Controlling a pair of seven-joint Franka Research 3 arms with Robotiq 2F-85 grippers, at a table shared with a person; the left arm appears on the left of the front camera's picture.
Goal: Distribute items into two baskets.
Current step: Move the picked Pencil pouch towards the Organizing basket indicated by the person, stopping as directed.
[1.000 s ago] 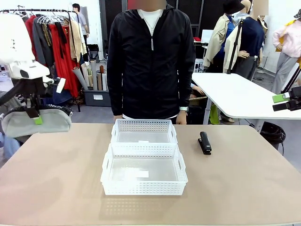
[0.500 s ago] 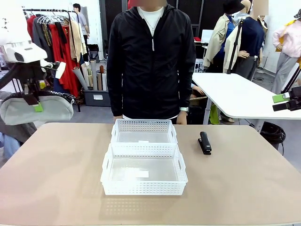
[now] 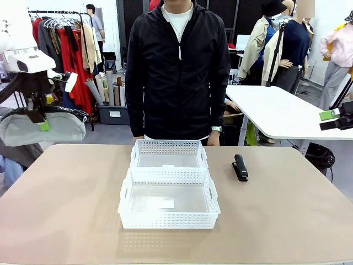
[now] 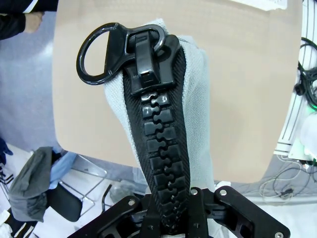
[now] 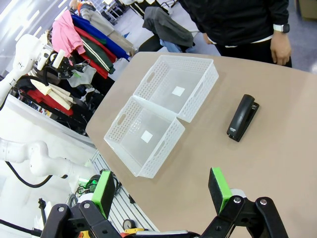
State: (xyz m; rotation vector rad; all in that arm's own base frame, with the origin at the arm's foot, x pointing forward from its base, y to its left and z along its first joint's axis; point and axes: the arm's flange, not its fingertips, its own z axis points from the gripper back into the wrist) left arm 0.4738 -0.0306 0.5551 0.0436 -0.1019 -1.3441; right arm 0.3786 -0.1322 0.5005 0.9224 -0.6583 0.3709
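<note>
Under left hand [image 3: 41, 122] — bag [image 3: 58, 130] roughly level

Bright, even light is cast from overhead, and a faint lattice-patterned shadow is thrown onto the table [image 3: 66, 210] just in front of the nearer basket [image 3: 169, 205]. The front view is rendered sharp throughout. In the left wrist view the zipper [image 4: 158, 134] of the grey bag [image 4: 197, 99] is held in focus, while the edges are bent by the wide-angle lens. In the right wrist view the stapler [image 5: 242, 118] is shown crisp and the table edge is curved.
</note>
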